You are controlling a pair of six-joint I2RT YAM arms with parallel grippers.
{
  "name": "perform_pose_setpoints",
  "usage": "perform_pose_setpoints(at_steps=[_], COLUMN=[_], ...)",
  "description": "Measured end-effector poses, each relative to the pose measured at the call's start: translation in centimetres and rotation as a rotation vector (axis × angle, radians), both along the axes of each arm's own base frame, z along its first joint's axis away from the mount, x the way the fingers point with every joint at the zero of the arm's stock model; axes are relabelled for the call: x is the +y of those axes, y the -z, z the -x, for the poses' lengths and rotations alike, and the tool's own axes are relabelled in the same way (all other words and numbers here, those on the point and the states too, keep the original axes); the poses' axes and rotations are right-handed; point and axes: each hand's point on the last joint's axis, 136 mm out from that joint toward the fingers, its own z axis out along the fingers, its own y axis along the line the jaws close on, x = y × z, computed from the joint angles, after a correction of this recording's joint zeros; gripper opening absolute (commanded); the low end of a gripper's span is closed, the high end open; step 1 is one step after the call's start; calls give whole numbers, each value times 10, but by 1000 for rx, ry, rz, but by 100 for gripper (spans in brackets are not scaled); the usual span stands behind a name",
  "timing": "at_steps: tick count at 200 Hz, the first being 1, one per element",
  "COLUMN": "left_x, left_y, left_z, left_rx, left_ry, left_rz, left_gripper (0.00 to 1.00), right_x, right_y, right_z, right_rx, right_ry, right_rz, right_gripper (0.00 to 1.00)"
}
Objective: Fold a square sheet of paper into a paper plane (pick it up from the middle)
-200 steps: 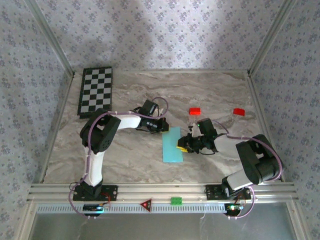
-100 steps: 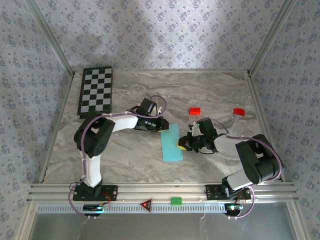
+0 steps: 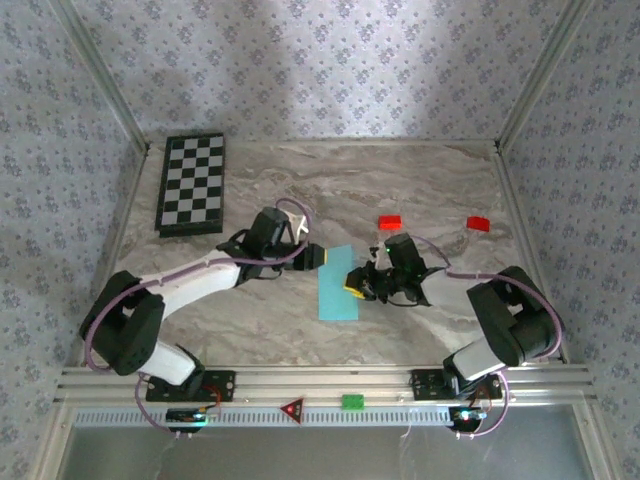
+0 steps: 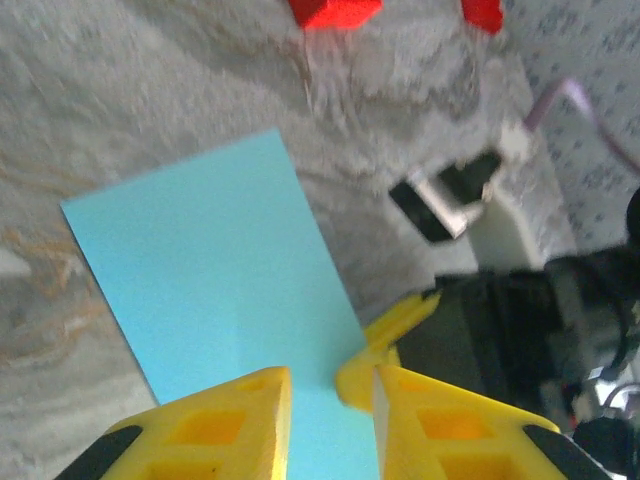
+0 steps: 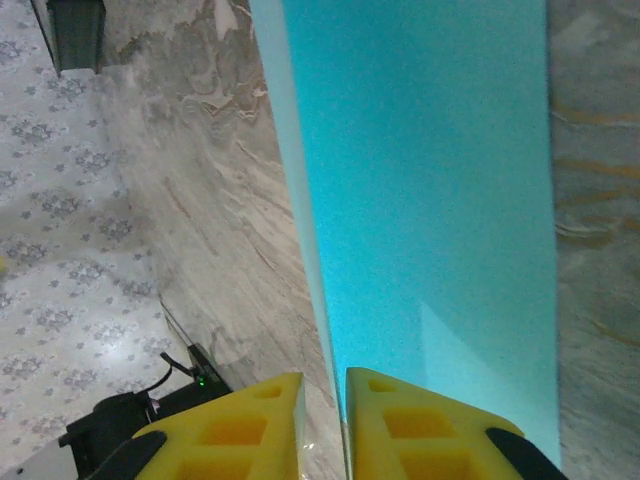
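Note:
The light cyan-blue paper (image 3: 337,284) lies on the marble table as a long rectangle, not a pointed paper plane. My left gripper (image 3: 321,257) hovers at its far left corner. In the left wrist view its yellow fingers stand apart (image 4: 332,385) over the paper (image 4: 210,270), gripping nothing. My right gripper (image 3: 354,284) sits at the paper's right edge. In the right wrist view its jaws (image 5: 323,385) are a narrow gap apart, astride a raised edge of the paper (image 5: 430,180). A right fingertip (image 4: 395,325) shows beside my left fingers.
Two small red blocks (image 3: 389,222) (image 3: 478,224) lie behind the right arm. A chessboard (image 3: 191,183) lies at the far left. A green block (image 3: 352,401) and a red triangle (image 3: 292,408) sit on the front rail.
The left arm drew up and back to the left while its gripper opened over the paper's far corner. The paper and the right gripper shifted slightly left.

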Motion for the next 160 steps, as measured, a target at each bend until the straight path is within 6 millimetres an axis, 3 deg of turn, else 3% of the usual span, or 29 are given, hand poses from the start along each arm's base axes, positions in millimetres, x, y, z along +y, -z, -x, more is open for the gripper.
perform_pose_setpoints(at_steps=[25, 50, 118, 160], left_x=[-1, 7, 16, 28], left_y=[15, 24, 0, 13], left_z=[21, 27, 48, 52], left_rx=[9, 26, -120, -118], left_ry=[50, 45, 54, 29], left_rz=[-43, -77, -77, -110], left_gripper=[28, 31, 40, 40], right_x=[-1, -5, -6, -3], right_y=[-5, -7, 4, 6], right_z=[-5, -12, -7, -4], right_rx=[-14, -23, 13, 14], right_ry=[-10, -16, -63, -78], right_rz=[-7, -4, 13, 16], right_gripper=[23, 20, 22, 17])
